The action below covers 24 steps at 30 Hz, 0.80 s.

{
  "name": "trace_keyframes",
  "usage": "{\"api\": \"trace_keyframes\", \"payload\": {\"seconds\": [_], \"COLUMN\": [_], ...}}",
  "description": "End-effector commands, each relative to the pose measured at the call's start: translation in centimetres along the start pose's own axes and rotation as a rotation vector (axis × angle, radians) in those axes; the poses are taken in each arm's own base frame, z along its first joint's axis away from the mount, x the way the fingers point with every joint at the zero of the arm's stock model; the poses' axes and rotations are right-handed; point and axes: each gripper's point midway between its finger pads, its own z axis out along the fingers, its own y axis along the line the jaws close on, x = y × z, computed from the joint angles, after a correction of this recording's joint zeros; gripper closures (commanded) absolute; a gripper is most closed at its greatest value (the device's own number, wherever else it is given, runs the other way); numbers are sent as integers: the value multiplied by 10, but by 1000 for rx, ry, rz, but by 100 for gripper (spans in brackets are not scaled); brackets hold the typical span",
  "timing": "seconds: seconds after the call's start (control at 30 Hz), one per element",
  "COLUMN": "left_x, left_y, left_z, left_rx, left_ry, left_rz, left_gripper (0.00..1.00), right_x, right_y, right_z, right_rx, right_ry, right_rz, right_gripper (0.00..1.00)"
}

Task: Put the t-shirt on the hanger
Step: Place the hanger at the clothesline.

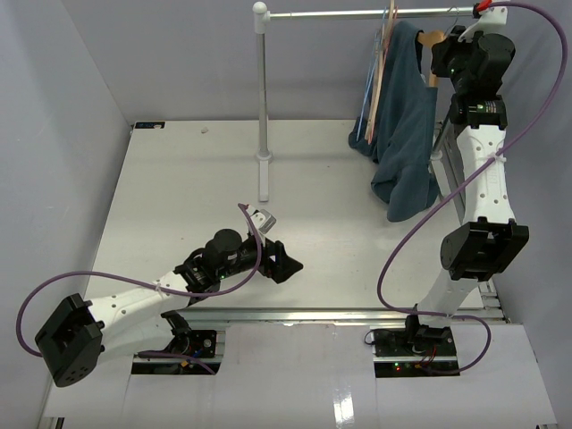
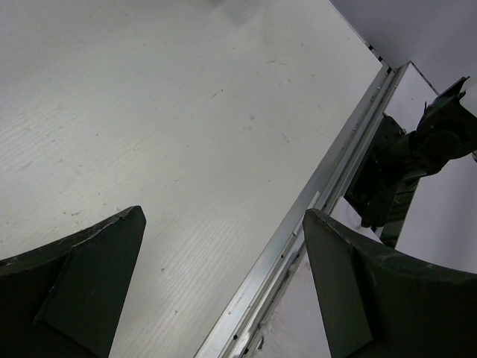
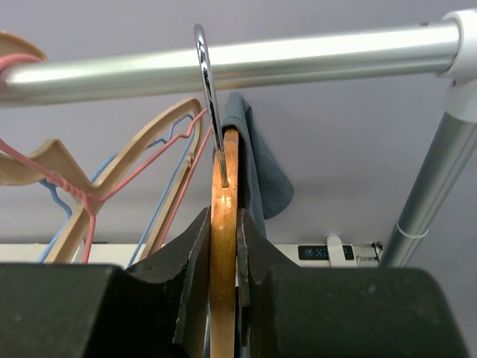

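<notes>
right gripper (image 3: 222,224) pinches hanger (image 3: 224,168) at rail (image 3: 298,56) | left gripper (image 2: 223,216) agape by table (image 2: 149,112) edge

a pink hanger (image 3: 80,198) and a blue hanger (image 3: 54,198) hang on the metal rail (image 3: 298,60).

**Varnished wood, chrome and soft cloth**

The hanger (image 3: 223,216) is light-brown wood under a glossy varnish that catches the light. Its hook (image 3: 205,74) is mirror-bright metal. The rail (image 3: 283,60) is smooth polished metal tube, capped by a white plastic fitting (image 3: 466,37). The t-shirt (image 1: 407,134) is soft, matt teal-blue cloth. The thin hangers (image 3: 74,195) look like coated wire (pink and blue). The right gripper's fingers (image 3: 186,283) and the left gripper's fingers (image 2: 89,283) are matt dark plastic, the left ones chipped along their edges. The table (image 2: 186,112) is matt white, finely textured and lightly scuffed, edged with a metal strip (image 2: 320,194).
</notes>
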Motion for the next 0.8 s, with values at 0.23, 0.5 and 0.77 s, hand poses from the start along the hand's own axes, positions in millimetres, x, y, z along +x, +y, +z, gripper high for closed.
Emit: {"api": "trace_keyframes", "payload": {"seconds": [0.23,0.5,0.77], "left_x": [-10,-6,-5], "left_y": [-11,-8,-8], "left_z": [2,6,7], "left_rx": [40,34,33], "left_ry": [-23,-3,2], "left_rz": [7,6,6], "left_gripper": [2,2,2], "right_x": [-54,-31,-24], "right_y": [-14,-28,-33], "right_z": [24,31,30], "right_rx": [68,137,166], "right_ry": [-238,-199,-171], "right_rz": [35,29,11], "right_gripper": [92,92,71]}}
